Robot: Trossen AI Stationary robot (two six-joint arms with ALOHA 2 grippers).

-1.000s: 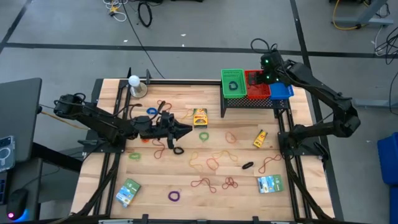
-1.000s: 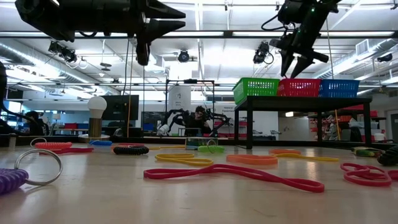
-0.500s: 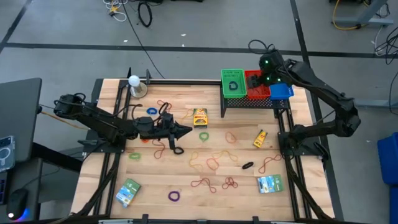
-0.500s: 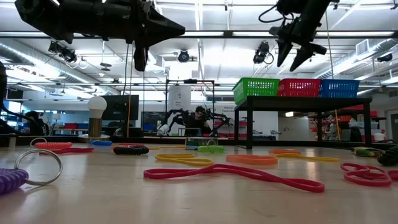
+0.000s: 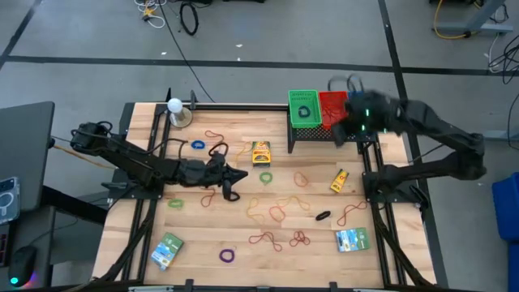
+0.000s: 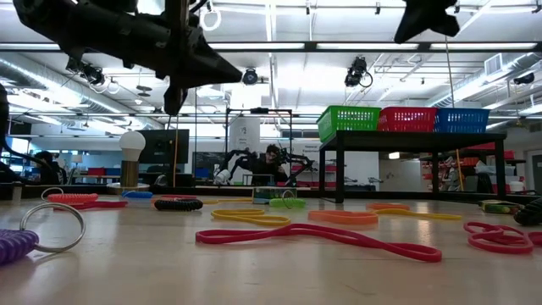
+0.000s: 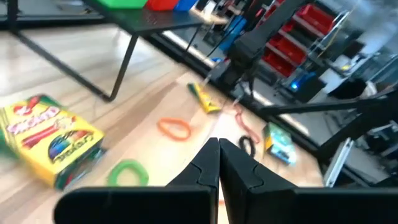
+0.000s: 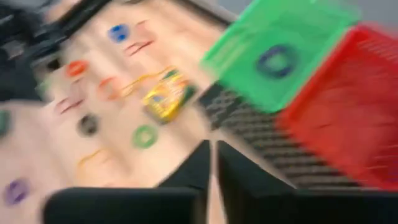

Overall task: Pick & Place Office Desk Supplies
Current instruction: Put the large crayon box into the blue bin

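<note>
One camera hangs above me, looking straight down on the whole tabletop (image 5: 243, 235) and both my arms. Another sits at tabletop height, facing level across into the room. One rides on each wrist, looking out past my claws. Both wrist views and the overhead one share the yellow crayon box (image 5: 260, 152) and the green basket (image 5: 303, 107).
</note>
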